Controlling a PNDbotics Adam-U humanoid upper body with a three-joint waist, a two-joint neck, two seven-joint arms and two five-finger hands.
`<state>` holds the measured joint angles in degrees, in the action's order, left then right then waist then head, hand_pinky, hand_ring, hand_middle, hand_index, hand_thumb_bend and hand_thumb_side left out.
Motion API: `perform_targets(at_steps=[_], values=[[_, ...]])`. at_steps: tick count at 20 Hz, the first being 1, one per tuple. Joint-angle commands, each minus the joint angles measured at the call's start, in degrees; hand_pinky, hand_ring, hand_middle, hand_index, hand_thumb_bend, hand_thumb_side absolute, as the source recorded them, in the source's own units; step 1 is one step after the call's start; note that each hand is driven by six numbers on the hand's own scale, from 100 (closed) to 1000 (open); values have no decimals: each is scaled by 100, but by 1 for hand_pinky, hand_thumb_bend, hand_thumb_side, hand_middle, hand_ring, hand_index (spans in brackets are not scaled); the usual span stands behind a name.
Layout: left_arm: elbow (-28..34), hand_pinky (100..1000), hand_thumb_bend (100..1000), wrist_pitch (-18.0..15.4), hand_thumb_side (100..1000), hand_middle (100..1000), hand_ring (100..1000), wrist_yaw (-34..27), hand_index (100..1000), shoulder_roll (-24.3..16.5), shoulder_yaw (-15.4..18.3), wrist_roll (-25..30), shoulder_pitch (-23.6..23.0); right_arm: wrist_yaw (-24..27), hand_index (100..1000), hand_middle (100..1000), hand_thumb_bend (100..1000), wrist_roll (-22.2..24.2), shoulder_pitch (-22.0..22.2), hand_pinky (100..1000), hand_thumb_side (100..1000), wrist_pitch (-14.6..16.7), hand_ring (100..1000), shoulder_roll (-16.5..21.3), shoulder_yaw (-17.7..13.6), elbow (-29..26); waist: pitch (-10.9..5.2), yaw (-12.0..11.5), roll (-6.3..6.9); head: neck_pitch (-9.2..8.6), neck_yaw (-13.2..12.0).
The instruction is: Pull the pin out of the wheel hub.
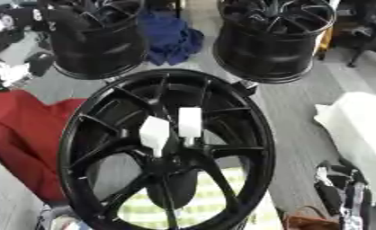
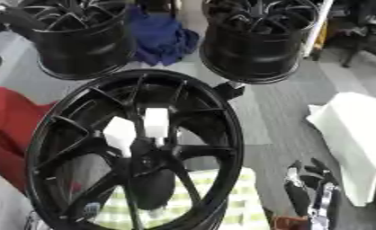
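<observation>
A large black spoked wheel (image 1: 166,150) stands tilted in the middle of the view. Two white block-shaped pins stick out near its hub (image 1: 172,159): one (image 1: 155,133) on the left, angled, and one (image 1: 190,122) just right of it, upright. My right hand (image 1: 337,188) rests at the lower right, fingers up and relaxed, well clear of the wheel and holding nothing. A small grey-silver part (image 1: 53,219) shows at the lower left behind the rim; it is not my left hand, which is at the upper left edge.
Two more black wheels stand behind, one at the back left (image 1: 96,38) and one at the back right (image 1: 274,38), with a blue cloth (image 1: 172,38) between them. Red fabric (image 1: 18,134) lies left, a white block (image 1: 360,130) right, a checked cloth (image 1: 222,202) under the wheel.
</observation>
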<state>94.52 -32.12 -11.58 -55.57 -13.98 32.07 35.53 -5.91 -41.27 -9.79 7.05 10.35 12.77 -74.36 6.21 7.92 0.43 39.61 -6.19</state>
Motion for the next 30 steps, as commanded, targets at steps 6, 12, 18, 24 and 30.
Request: perform_targets(at_steps=[6,12,18,24,30], values=[[-90,766,100,-1985,662,826,763,740,917,-2,-1152,1990,597,-77,809,640,179,54,-75,665,432,26,596,87,35,-74,-92,34,39,-69,-58],[-565,780,159,-1985,660,843,779,1277,923,353,-2009,1990,1054,-87,809,640,179,58,-51,665,432,31,596,87,25,-67,-124,5,45,-47,-26],[-1042,779,204,-1985,711,849,780,1810,929,717,-2305,1990,1282,-91,809,640,181,49,-45,665,431,39,597,79,24,-67,-133,6,45,-37,-31],[-1327,762,223,-1985,744,833,765,2379,927,934,-2435,1990,1305,-95,809,640,182,50,-47,665,431,39,597,75,27,-69,-127,9,39,-39,-39],[-1365,703,227,-1985,746,766,696,2920,892,1003,-2640,1990,1240,-93,809,640,182,54,-48,665,431,34,596,75,29,-73,-124,9,36,-38,-58]])
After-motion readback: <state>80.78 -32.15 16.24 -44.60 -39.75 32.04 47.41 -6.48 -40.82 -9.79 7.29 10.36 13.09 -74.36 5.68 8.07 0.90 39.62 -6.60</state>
